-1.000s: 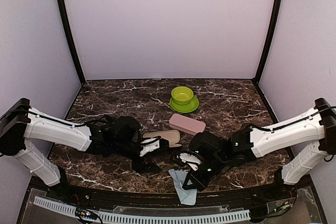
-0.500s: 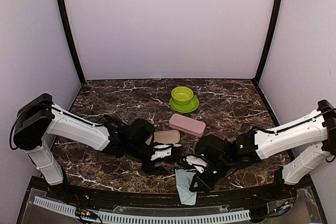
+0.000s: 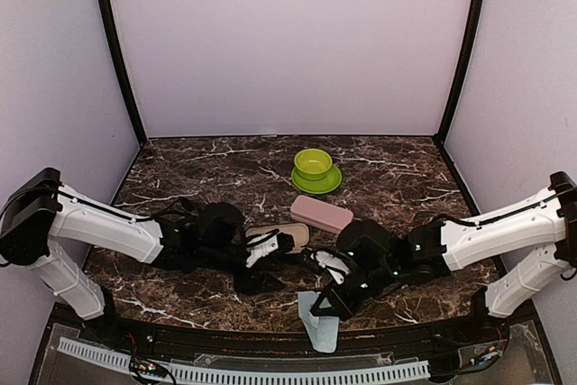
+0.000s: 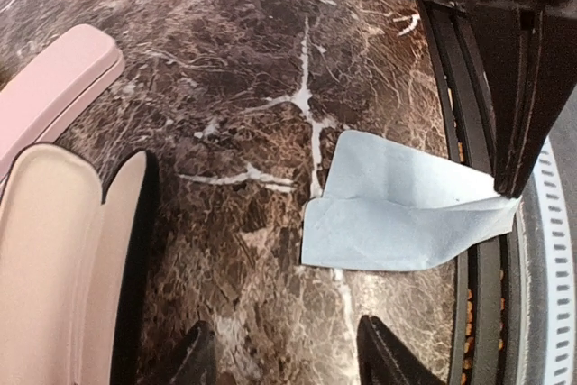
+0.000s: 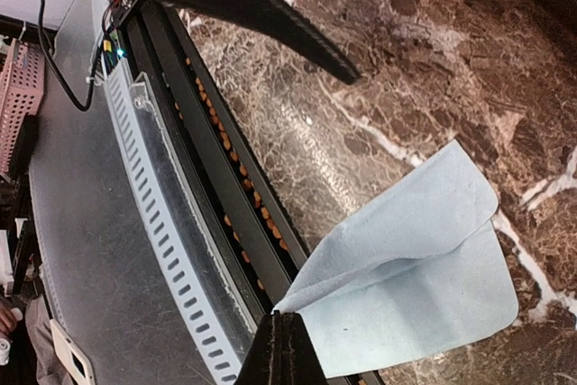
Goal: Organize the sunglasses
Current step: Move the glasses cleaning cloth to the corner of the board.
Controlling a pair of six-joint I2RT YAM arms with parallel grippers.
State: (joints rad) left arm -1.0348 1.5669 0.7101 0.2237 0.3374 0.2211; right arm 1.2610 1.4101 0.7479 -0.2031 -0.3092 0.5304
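Left fingers (image 4: 196, 358) stand apart and empty at lower frame, beside open case (image 4: 45, 259) showing beige lining; right fingers (image 5: 287, 353) pinch blue cloth (image 5: 406, 286) corner. Position of sunglasses cannot be told.

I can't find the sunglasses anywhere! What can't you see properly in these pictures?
Sunglasses: none made out anywhere; in the top view the left arm and right arm may cover them.
Open case: left wrist view, cut off by the left edge.
Pink case: same view, same edge.
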